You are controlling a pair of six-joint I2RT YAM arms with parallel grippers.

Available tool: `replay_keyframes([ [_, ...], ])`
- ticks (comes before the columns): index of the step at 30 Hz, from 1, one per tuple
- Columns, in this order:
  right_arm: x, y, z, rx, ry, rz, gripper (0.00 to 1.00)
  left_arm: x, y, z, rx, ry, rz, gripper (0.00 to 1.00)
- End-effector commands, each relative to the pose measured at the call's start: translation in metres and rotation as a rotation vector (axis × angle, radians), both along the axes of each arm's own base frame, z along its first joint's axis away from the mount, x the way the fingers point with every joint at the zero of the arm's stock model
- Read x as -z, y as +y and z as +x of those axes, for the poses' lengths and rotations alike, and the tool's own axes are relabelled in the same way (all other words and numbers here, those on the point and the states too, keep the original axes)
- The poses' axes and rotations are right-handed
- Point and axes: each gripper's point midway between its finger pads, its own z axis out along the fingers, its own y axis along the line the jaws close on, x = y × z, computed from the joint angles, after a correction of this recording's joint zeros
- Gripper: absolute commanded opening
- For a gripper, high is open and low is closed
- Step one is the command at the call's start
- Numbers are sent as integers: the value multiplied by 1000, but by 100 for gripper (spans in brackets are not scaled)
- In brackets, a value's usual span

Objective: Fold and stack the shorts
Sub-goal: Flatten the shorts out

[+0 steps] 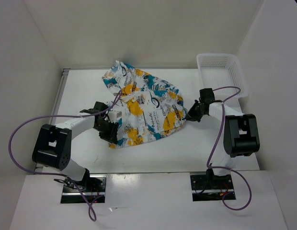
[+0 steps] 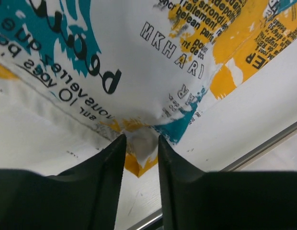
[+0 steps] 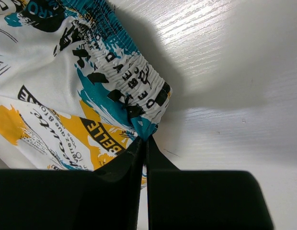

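The shorts (image 1: 143, 108), white with a teal, yellow-orange and black print, lie crumpled across the middle of the table. My left gripper (image 1: 109, 127) is at their near left edge. In the left wrist view it (image 2: 140, 140) is closing on a bunched corner of the shorts (image 2: 139, 72), which fills the gap between the fingertips. My right gripper (image 1: 189, 115) is at their right edge. In the right wrist view it (image 3: 144, 140) is shut tight on the end of the gathered waistband of the shorts (image 3: 139, 91).
A white mesh basket (image 1: 220, 72) stands at the back right corner, just behind the right arm. A metal rail (image 1: 62, 91) runs along the table's near edge and shows in the left wrist view (image 2: 263, 143). White walls enclose the table.
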Motion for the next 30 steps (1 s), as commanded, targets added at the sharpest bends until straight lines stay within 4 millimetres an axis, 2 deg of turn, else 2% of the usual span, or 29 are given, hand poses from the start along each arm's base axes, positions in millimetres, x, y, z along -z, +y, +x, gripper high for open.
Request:
replay_keyframes([
  [1, -11, 1, 16, -11, -59, 1, 8, -2, -13, 7, 26, -22, -67, 39],
  [2, -11, 1, 16, -11, -59, 1, 8, -3, -15, 6, 28, -20, -78, 29],
  [4, -11, 1, 16, -11, -59, 1, 8, -6, -17, 12, 31, -39, -92, 19],
  [5, -11, 1, 16, -11, -59, 1, 8, -8, -20, 11, 35, -36, -107, 8],
  [6, -11, 1, 16, -11, -59, 1, 8, -7, -20, 13, 35, -33, -107, 2],
  [8, -13, 1, 17, -11, -59, 1, 8, -9, -18, 15, 31, -33, -91, 0],
  [10, -16, 1, 15, -11, -58, 1, 4, -25, -12, 32, 18, -90, -43, 0],
  [11, -29, 1, 24, -11, -97, 3, 4, -33, 0, 43, -26, -117, -21, 0],
  [12, -33, 1, 26, -19, -105, -2, 2, -44, 6, 56, -49, -160, -17, 0],
  [13, -47, 2, 37, -19, -137, 0, 1, -68, 9, 80, -72, -231, -28, 0],
  [14, -58, 2, 46, -19, -169, 1, 0, -75, 21, 98, -115, -254, -27, 0],
  [15, -66, 2, 49, -19, -171, 1, 0, -88, 23, 114, -128, -285, -47, 0],
  [16, -87, 3, 65, -19, -221, 3, 0, -100, 26, 129, -140, -321, -61, 0],
  [17, -95, 7, 72, -28, -236, 5, 0, -125, 28, 158, -148, -389, -80, 0],
  [18, -106, 8, 76, -28, -253, 6, 0, -140, 35, 172, -165, -428, -99, 0],
  [19, -131, 8, 89, -27, -310, 9, 0, -155, 39, 184, -173, -468, -108, 0],
  [20, -143, 9, 95, -27, -340, 10, 0, -174, 45, 196, -185, -525, -109, 0],
  [21, -149, 9, 95, -27, -338, 10, 0, -204, 58, 211, -208, -603, -117, 0],
  [22, -170, 8, 99, -21, -382, 5, 0, -218, 66, 218, -218, -646, -124, 0],
  [23, -180, 7, 99, -21, -407, 6, 0, -244, 73, 220, -226, -725, -129, 0],
  [24, -195, 9, 92, -22, -435, 0, 0, -258, 80, 221, -235, -769, -134, 0],
  [25, -197, 9, 85, -22, -435, 0, 0, -269, 96, 220, -263, -802, -128, 0],
  [26, -201, 6, 81, -21, -448, -13, 0, -287, 101, 212, -267, -853, -131, 0],
  [27, -211, 4, 70, -13, -467, -22, 0, -291, 107, 207, -281, -871, -124, 0],
  [28, -197, 3, 58, -14, -429, -24, 0, -289, 112, 193, -293, -889, -122, 0],
  [29, -193, 2, 49, -14, -421, -24, 0, -284, 114, 184, -302, -888, -118, 0],
  [30, -180, 0, 27, -15, -399, -26, 0, -274, 110, 175, -293, -877, -132, 0],
])
